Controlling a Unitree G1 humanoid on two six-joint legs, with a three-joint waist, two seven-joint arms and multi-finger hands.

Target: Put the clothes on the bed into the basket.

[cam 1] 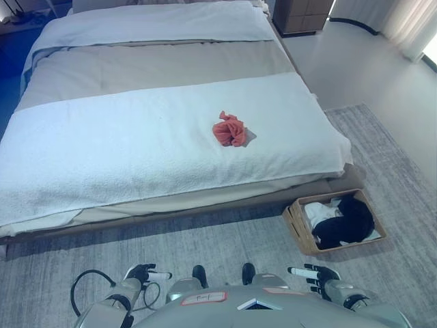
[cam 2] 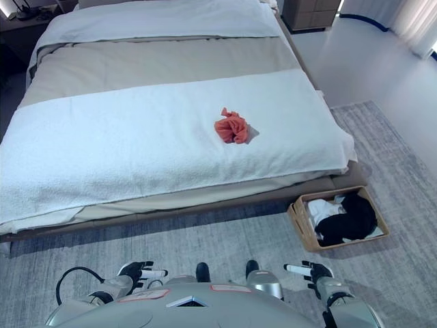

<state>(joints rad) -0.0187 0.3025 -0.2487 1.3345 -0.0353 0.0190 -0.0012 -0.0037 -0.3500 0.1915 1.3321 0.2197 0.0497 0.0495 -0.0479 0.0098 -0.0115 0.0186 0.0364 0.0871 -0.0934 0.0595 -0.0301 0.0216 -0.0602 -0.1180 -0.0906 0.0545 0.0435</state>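
Observation:
A crumpled orange-red garment (cam 1: 230,130) lies alone on the white blanket of the bed (cam 1: 102,150), a little right of its middle. On the rug beside the bed's near right corner stands a brown basket (cam 1: 293,222) holding black and white clothes (cam 1: 345,222). My left hand (cam 1: 141,276) hangs low at the bottom left with relaxed fingers, holding nothing. My right hand (cam 1: 315,277) shows at the bottom right, fingers spread and empty, just below and left of the basket. Both hands are far from the garment.
A grey rug (cam 1: 225,246) covers the floor between me and the bed. A dark wooden cabinet (cam 1: 304,15) stands at the far right by the bed's head. Pale bare floor (cam 1: 369,68) runs along the bed's right side.

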